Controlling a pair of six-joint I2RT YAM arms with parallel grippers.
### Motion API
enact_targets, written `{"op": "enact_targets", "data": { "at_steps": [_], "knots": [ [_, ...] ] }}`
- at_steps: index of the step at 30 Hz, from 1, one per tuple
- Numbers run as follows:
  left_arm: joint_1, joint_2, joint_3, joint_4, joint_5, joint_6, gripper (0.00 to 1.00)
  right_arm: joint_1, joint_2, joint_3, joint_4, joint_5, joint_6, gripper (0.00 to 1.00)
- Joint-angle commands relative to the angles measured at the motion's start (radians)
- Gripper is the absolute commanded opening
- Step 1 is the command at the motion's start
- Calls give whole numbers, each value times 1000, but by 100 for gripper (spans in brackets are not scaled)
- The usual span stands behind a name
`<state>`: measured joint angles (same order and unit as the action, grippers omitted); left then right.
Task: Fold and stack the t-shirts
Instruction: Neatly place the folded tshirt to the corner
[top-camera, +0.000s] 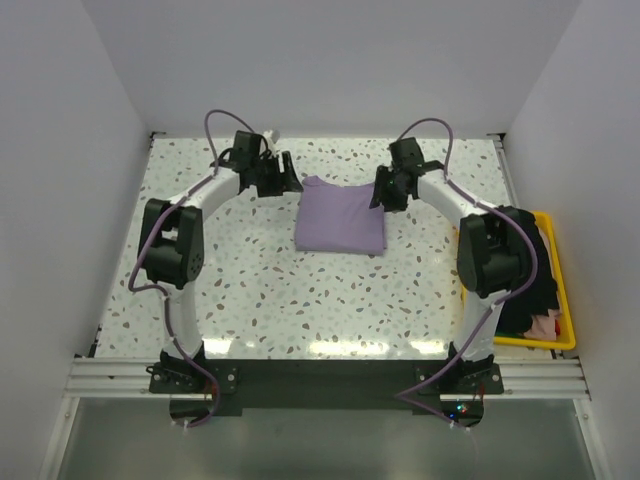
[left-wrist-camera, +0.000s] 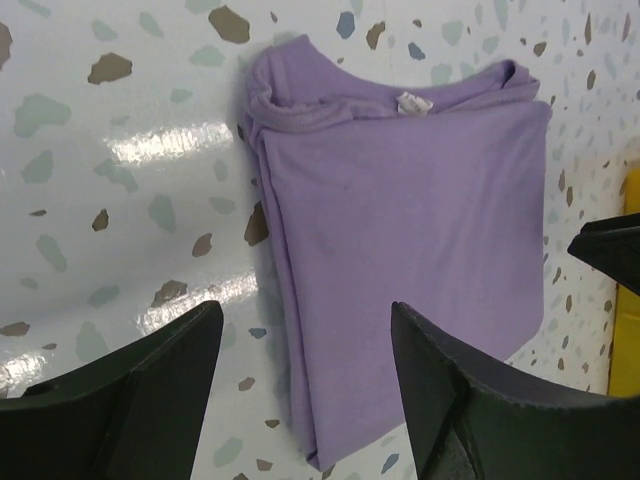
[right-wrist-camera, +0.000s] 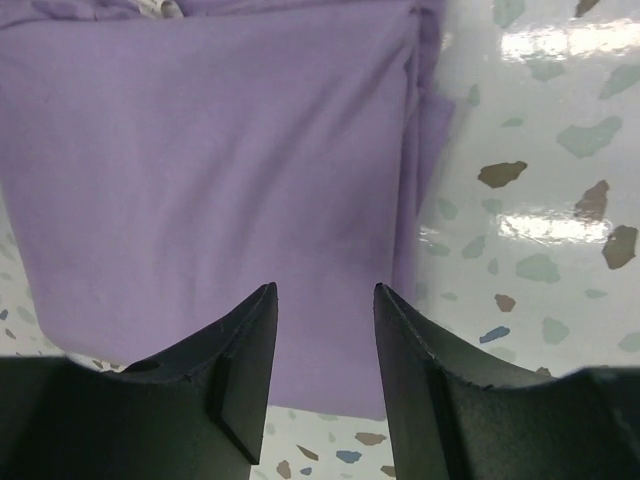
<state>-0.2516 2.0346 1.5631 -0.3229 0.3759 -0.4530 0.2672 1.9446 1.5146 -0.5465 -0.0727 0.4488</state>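
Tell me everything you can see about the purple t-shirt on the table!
The light purple cloth t-shirt looks soft and plain. It is folded into a neat, nearly square bundle, with layered edges along one side. Its collar and a small white neck label show at one end. It lies flat on the speckled white table, towards the far middle. The left gripper and right gripper are by its far corners, both open, gripping nothing.

End effector (right-wrist-camera: 325, 290) spread — over lavender t-shirt (right-wrist-camera: 200, 170).

Both arms extended forward, left hand (left-wrist-camera: 305, 320) spread wide, right hand (right-wrist-camera: 325, 295) parted, both empty
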Motion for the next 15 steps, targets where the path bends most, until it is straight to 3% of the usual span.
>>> {"op": "enact_targets", "data": {
  "at_steps": [1,10,15],
  "knots": [
    [-21,-17,-15,-25,29,60,73,26,26,-1,0,70,-15,47],
    [-60,35,-47,-24,15,77,73,27,85,-34,-6,139,-19,36],
    [-67,62,-57,-24,-22,79,73,21,106,-34,-7,142,-21,23]
  ]
}}
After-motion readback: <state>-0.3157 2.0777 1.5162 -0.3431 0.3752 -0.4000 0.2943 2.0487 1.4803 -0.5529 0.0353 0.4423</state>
